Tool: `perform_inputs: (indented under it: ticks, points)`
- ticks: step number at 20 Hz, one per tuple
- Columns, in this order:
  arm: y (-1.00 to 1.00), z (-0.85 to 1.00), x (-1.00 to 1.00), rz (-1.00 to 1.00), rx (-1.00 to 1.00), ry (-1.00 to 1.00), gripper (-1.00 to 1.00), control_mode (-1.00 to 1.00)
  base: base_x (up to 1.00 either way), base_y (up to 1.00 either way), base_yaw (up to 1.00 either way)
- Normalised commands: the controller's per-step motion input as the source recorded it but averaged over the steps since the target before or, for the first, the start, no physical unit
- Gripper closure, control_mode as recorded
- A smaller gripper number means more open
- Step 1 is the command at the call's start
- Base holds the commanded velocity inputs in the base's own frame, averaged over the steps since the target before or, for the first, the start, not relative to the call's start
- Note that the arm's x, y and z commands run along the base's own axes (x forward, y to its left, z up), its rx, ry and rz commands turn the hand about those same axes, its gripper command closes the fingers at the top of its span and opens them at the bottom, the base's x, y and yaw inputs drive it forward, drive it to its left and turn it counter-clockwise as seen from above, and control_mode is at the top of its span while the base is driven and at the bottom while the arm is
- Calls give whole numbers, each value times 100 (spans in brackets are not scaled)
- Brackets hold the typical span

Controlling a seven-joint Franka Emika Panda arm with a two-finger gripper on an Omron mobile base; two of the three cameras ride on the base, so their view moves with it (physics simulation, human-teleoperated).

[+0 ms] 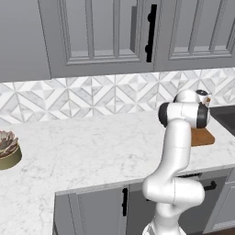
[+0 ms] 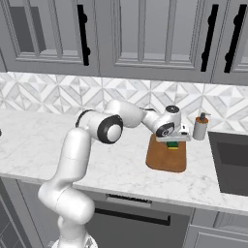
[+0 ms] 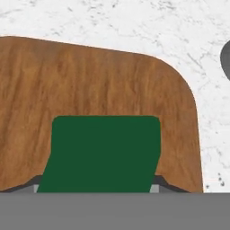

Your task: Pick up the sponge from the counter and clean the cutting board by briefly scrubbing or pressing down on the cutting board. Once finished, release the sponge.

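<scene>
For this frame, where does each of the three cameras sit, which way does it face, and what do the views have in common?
Left base view: behind the arm on its left, facing forward and down over the counter; the arm hides most of the cutting board.
Right base view: behind on the right, same direction; the arm reaches to the cutting board, gripper over the sponge.
Hand view: on the hand, looking along the jaws at the sponge's green top against the board.
Shared: both base views show arm, counter and board; right and hand views share sponge and board.

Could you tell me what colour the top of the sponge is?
Dark green; the sponge shows best in the hand view.
</scene>
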Motion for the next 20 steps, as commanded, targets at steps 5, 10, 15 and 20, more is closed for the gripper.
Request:
perform_inputs:
  ticks: [5,10,15,20]
  points:
    - [-49,-18,7,0,-4,-4,100,-100,0,0,0]
    - [-14,-69,-16,0,0,-1,100,-100,0,0,0]
    - [57,-81,-99,0,-2,-3,100,-100,0,0,0]
    - [100,-100,-100,4,-12,-14,100,-100,0,0,0]
